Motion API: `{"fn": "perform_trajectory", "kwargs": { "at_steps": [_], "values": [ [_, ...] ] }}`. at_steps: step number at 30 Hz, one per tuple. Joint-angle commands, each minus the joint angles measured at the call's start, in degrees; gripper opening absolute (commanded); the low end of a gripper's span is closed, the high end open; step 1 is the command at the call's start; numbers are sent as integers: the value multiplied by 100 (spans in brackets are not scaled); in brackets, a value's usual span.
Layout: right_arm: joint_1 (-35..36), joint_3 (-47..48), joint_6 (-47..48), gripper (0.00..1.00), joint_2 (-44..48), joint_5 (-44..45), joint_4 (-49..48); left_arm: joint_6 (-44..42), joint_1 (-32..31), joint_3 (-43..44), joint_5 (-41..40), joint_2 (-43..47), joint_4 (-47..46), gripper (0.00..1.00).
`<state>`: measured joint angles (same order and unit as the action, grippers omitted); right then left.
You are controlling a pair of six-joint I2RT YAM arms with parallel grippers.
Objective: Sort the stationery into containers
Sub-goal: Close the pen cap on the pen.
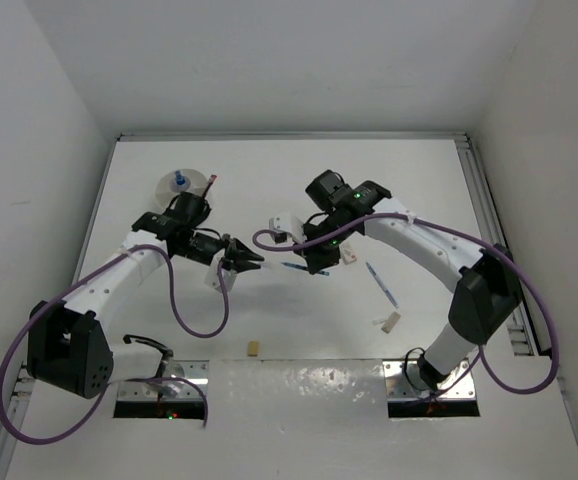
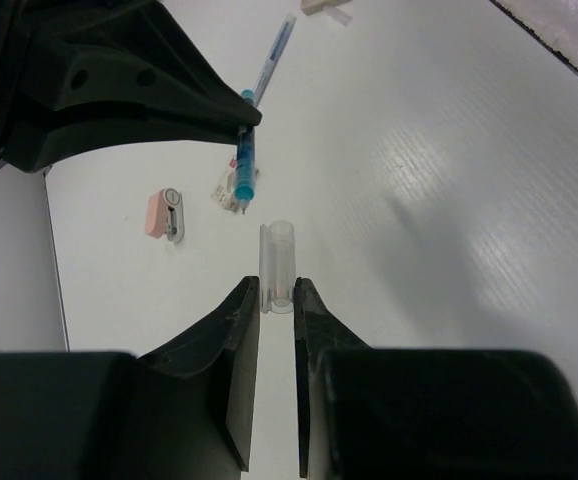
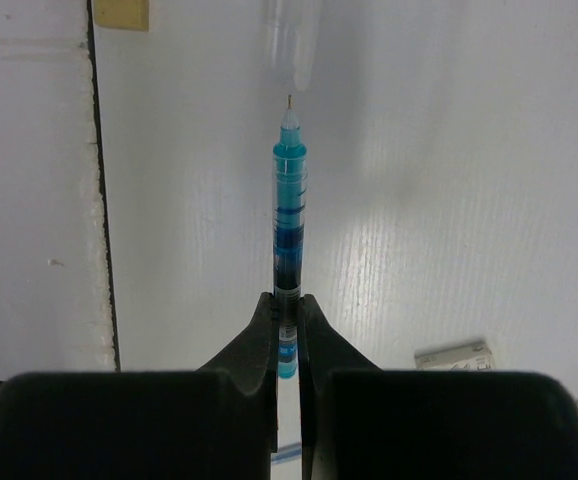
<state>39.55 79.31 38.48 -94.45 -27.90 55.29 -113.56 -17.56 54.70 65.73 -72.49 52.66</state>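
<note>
Evidently the blue pen [image 3: 289, 222] was about to be capped. It was clamped by its rear end in the right pincer [image 3: 287, 312], held above the worktop [image 2: 449, 200]. In the right wrist view its bare tip aimed at 12 o'clock, just short of the clear cap [image 2: 276, 262]. The left pincer [image 2: 276, 298] pinched that cap at its base, and its mouth seemed to face the tip, near it but apart.

I judged that the next move called for lining tip and mouth on one axis, then pressing them together gently, since the cap was gripped only at its end and could tilt. In the top view the white bowl [image 1: 166, 182] sat at 11 o'clock from the left pincer. A pink pencil sharpener lay at 10 o'clock from the cap.
</note>
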Motion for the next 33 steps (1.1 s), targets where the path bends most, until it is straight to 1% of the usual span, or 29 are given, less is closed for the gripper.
{"fn": "perform_trajectory", "kwargs": {
  "at_steps": [1, 7, 19, 24, 33],
  "values": [
    [123, -12, 116, 0, 42, 30, -88, -1794, -2, 173, 317, 103, -133, 0],
    [194, 76, 134, 0, 6, 74, -115, -1485, -2, 190, 343, 121, -555, 0],
    [202, 76, 107, 0, -20, 170, -124, -1485, -2, 199, 317, 156, -512, 0],
    [167, 6, 46, 0, 24, 355, -299, -1538, -2, 208, 343, 156, -485, 0],
    [167, 76, -51, 0, -20, 294, -536, -1538, -10, 182, 405, 156, -441, 0]
  ]
}}
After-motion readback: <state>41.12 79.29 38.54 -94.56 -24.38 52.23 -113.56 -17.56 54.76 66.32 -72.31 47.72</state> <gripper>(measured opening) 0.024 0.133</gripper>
